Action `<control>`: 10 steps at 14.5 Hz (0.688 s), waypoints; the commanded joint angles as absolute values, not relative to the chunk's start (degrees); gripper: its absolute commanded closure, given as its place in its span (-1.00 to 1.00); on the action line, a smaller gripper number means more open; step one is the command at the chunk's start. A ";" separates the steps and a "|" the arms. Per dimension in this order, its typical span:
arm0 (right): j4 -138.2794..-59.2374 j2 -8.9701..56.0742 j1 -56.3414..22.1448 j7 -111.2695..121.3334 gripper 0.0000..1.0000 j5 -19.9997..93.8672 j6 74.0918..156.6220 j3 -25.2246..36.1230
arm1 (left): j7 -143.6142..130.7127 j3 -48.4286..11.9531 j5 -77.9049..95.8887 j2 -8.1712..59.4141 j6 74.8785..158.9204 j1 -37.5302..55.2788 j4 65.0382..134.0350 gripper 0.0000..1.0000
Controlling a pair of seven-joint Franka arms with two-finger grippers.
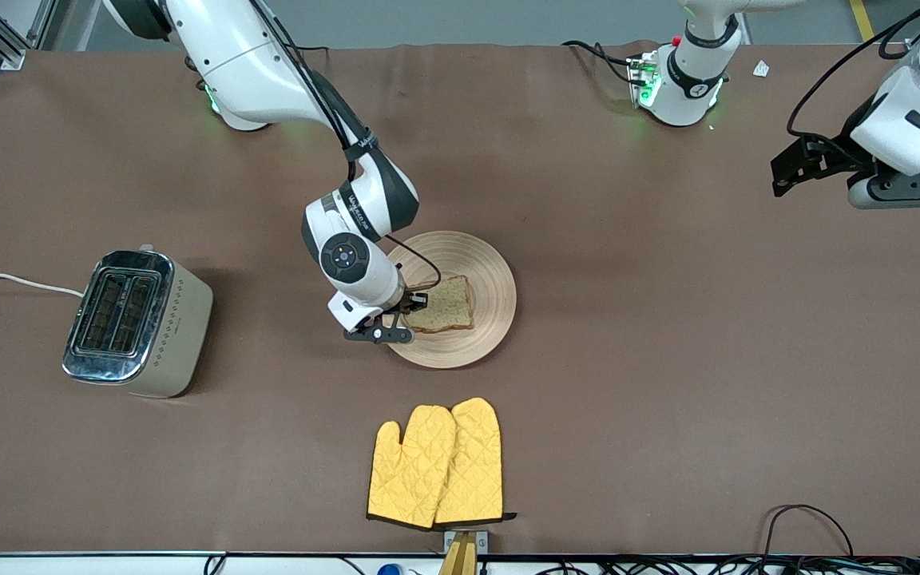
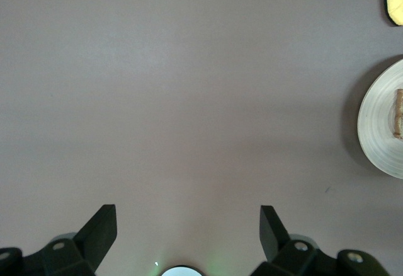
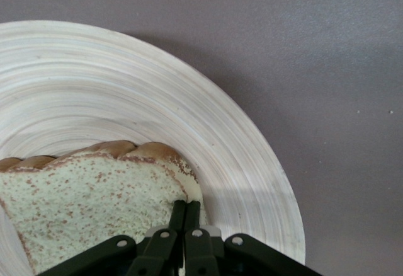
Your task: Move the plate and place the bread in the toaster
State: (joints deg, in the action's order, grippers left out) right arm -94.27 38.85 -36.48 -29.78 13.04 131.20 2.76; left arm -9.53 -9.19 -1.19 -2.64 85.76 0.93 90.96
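A brown bench seen from above, with two white robot arms. The right claw (image 1: 410,307) is down on the plate (image 1: 492,271), its fingers pinched nearly together on the edge of the bread (image 1: 444,303) at the side toward the toaster (image 1: 136,323). In the right wrist view the two dark fingers (image 3: 178,216) meet over the slice's corner (image 3: 94,200), with only the slice's thickness between them, so the bread appears gripped while it lies flat on the plate (image 3: 239,143).

The relation that matters: the toaster stands well apart from the plate, toward the right arm's end of the bench, at much the same depth from the front camera. Its two slots run roughly toward and away from that camera, so the slice would likely need tipping upright and lining up with a slot.

The left claw (image 1: 819,172) waits over bare bench at the left arm's end, fingers spread wide and empty (image 2: 187,225). Yellow oven mitts (image 1: 436,467) lie nearer the front camera than the plate.
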 commanded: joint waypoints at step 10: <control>-82.47 31.65 -36.39 -29.62 0.99 -0.41 102.53 7.20 | -8.35 -8.70 -1.41 -5.19 88.42 0.53 94.04 -1.00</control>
